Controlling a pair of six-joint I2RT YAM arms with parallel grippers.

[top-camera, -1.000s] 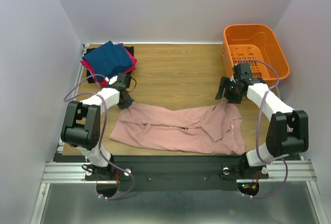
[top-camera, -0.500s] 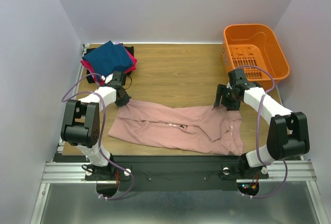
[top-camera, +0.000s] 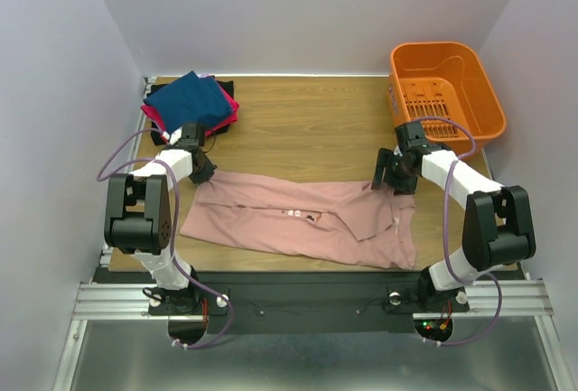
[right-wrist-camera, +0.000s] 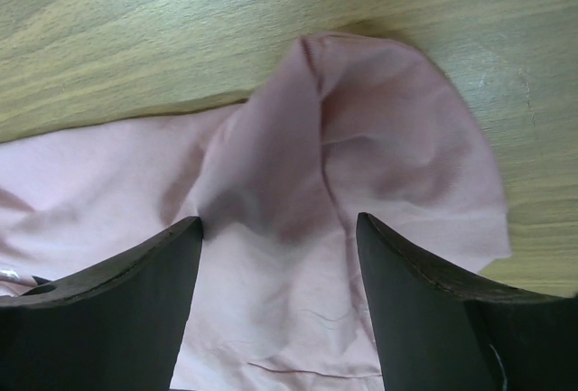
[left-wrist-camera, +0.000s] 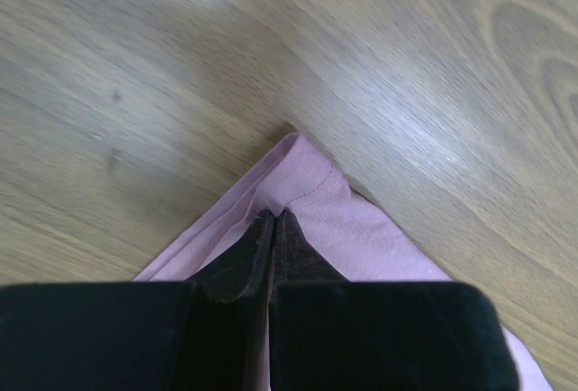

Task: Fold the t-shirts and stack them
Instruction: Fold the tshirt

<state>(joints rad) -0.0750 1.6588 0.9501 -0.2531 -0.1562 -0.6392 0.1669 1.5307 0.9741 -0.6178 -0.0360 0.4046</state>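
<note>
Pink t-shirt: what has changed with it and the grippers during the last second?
The left gripper, shut on a corner of the pink t-shirt, pulled it leftward; the cloth now lies flatter. The right gripper, jaws open, shifted slightly toward the front over the other end. The folded stack and orange basket stayed put.

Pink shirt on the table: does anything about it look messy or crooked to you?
Yes. The pink t-shirt lies slanted and wrinkled, not flat. Its right end is bunched into a hump at the open right gripper, while the left gripper pinches its far-left corner. The folded stack behind looks slightly skewed too.
</note>
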